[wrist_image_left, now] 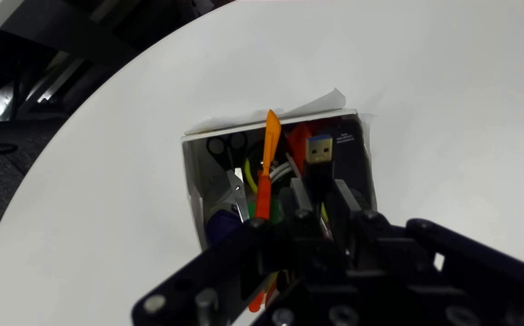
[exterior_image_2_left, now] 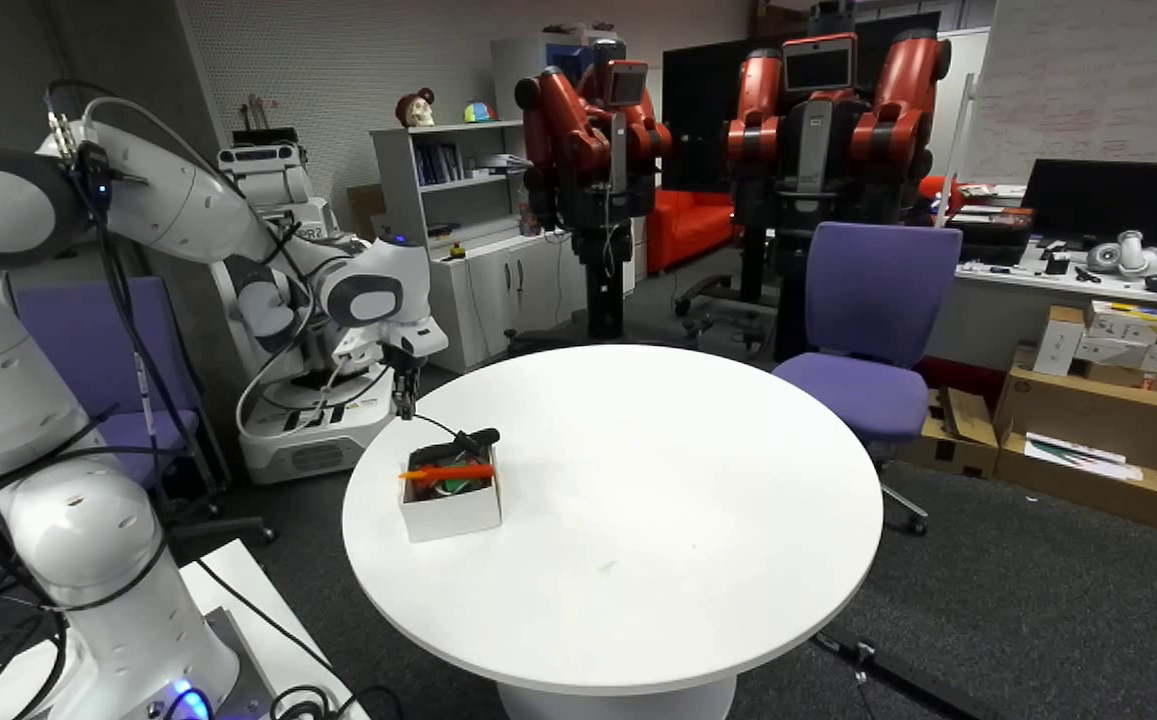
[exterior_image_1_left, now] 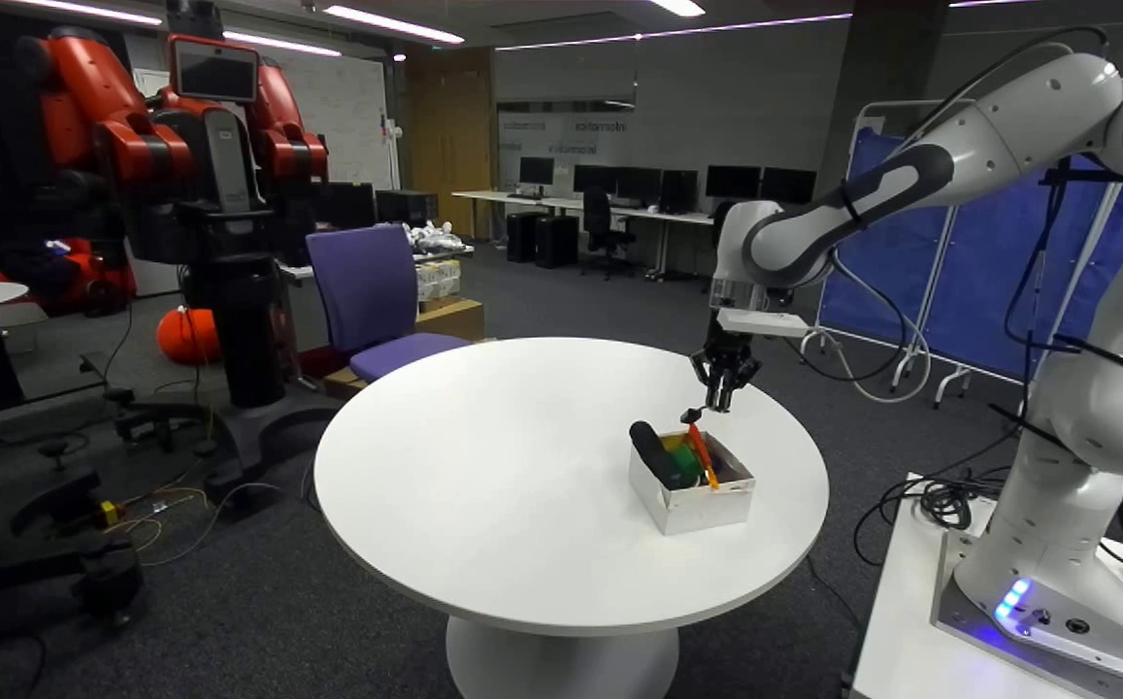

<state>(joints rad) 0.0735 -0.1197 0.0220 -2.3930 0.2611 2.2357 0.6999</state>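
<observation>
Tool [wrist_image_left: 323, 195] clamps a black USB cable [wrist_image_left: 319, 172], with its plug [wrist_image_left: 319, 150] jutting over the white box [exterior_image_1_left: 707, 510] on the tabletop [exterior_image_1_left: 483, 466]; slow, steady travel should best avoid snagging the orange knife-like piece [wrist_image_left: 264, 186].

I'd call this a robotics lab: besides my own white jointed arm [exterior_image_1_left: 1027, 126], I see two red-and-black, screen-headed, two-armed robots [exterior_image_2_left: 816, 150] and a bulky white robot [exterior_image_2_left: 323, 440] lettered PR2. There is an office side to it too, with black flat-screen monitors [exterior_image_1_left: 638, 184] standing on a long white desk [exterior_image_1_left: 488, 196], a purple fabric swivel chair [exterior_image_2_left: 883, 290] by my round white table [exterior_image_2_left: 678, 480] and a large whiteboard [exterior_image_2_left: 1103, 85] bearing handwriting. On the grey wall [exterior_image_1_left: 736, 107] behind the monitors I read "informatics" in reversed letters [exterior_image_1_left: 600, 127].
</observation>
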